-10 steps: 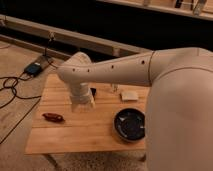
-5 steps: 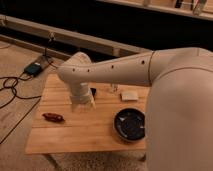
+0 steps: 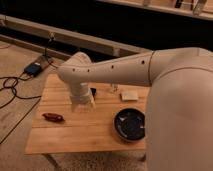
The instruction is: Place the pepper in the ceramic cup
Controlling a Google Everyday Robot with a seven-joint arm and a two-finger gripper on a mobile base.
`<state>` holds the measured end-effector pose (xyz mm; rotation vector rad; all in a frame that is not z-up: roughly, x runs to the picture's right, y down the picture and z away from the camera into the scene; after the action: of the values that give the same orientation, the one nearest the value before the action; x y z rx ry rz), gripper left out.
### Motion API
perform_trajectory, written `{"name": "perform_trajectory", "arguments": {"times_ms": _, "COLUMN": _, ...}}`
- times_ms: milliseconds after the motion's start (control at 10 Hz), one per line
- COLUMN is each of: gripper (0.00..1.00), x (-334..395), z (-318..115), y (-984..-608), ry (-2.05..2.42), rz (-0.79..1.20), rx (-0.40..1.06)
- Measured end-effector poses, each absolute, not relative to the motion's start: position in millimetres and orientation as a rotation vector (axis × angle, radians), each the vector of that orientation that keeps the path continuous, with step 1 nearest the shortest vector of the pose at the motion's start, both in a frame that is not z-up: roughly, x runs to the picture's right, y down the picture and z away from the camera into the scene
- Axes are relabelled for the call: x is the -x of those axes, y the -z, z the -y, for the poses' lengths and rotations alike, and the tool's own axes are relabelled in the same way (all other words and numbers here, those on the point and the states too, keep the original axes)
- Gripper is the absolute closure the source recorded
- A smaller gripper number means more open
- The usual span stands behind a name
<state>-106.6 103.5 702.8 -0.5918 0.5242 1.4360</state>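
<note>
The gripper (image 3: 82, 104) is being held at centre-left of the frame, pointed down over the wooden table (image 3: 85, 137). It is being carried on a thick white arm (image 3: 125, 70) that is reaching in from the right edge. The gripper is partly open and gripping nothing, though its tip is being seen only as a pale blur. Nothing is being seen held below it.

The pepper (image 3: 52, 117) is lying flat on the table at lower left of the frame, below and left of the gripper and apart from it. It is being shown as a dark red, elongated shape with its long axis roughly left to right.

A small flat cream block is being seen near the far edge of the table, right of centre, well apart from the pepper. A small clear glass (image 3: 114, 89) is standing just left of the block. A small dark object (image 3: 93, 92) is being partly hidden behind the wrist. A wide black bowl (image 3: 130, 125) is sitting on the near right part of the table, below the block.

Cables (image 3: 12, 87) and a small dark box (image 3: 34, 69) are lying on the floor at the left of the frame.
</note>
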Motion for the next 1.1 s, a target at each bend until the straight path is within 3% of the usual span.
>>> {"name": "perform_trajectory", "arguments": {"times_ms": 1100, "gripper": 0.35, "x": 113.3, "z": -122.3, "y": -708.1, "ry": -1.306, "rz": -0.595, "rx": 0.581}}
